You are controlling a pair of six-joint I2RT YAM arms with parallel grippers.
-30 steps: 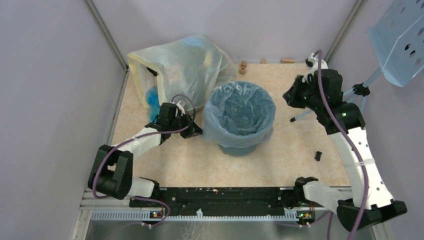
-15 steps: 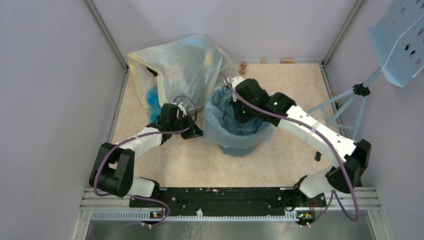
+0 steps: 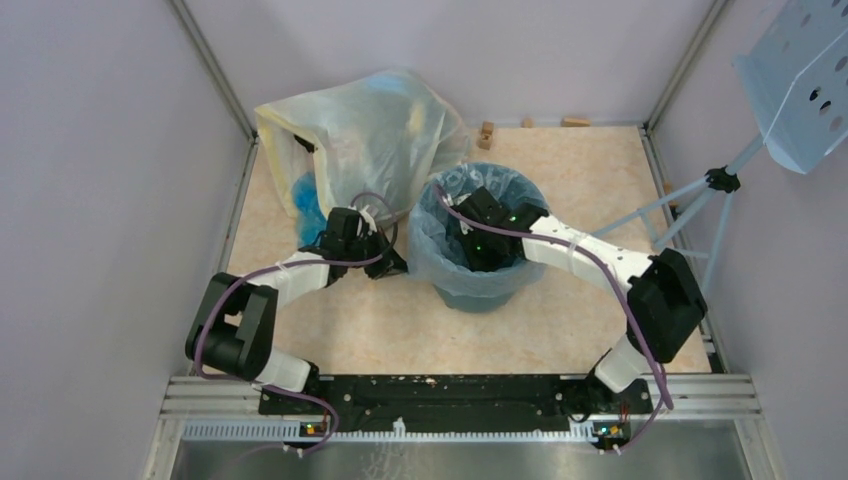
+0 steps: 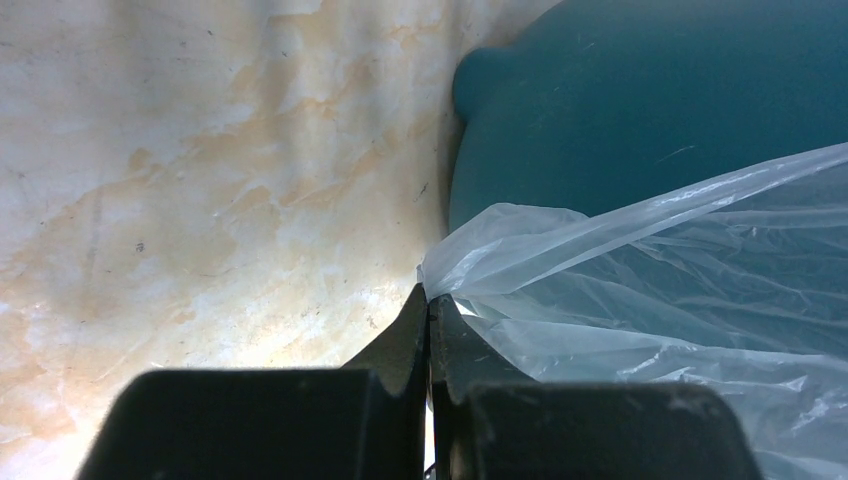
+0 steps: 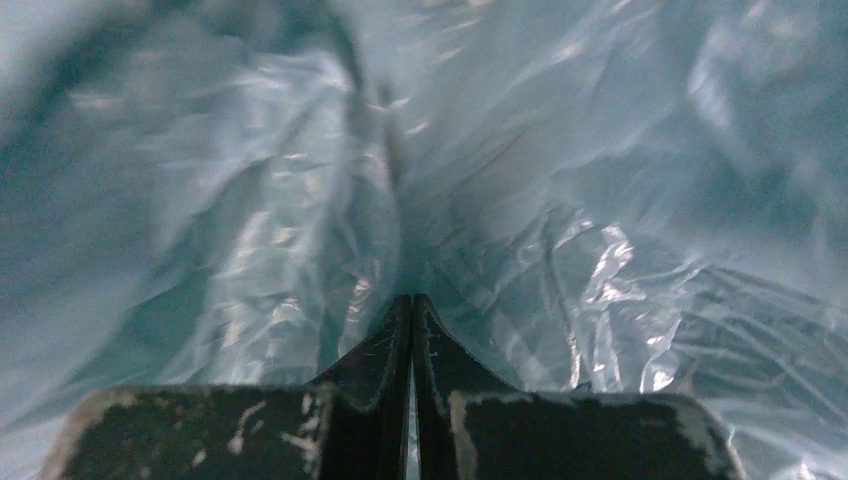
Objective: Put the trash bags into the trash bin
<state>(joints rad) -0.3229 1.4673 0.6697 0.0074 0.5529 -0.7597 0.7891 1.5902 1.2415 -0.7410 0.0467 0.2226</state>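
Observation:
The dark teal trash bin (image 3: 478, 297) stands mid-table with the pale-blue trash bag (image 3: 428, 252) lining it and draped over its rim. My left gripper (image 3: 397, 263) is at the bin's left side, shut on a corner of the bag's overhang. In the left wrist view the closed tips (image 4: 430, 296) pinch the bag (image 4: 650, 290) beside the bin wall (image 4: 640, 90). My right gripper (image 3: 486, 262) reaches down inside the bin. In the right wrist view it (image 5: 412, 300) is shut, its tips against the crinkled bag (image 5: 600, 200), with nothing seen between the jaws.
A large yellowish translucent bag (image 3: 360, 130) with blue items stands at the back left, right behind my left arm. Small wooden blocks (image 3: 487, 133) (image 3: 575, 121) lie along the back edge. A light-blue perforated panel on a tripod (image 3: 800, 80) stands at the right wall.
My right arm has swung from the back right over the bin and gone down inside the liner. My left gripper has kept its hold on the bag's edge.

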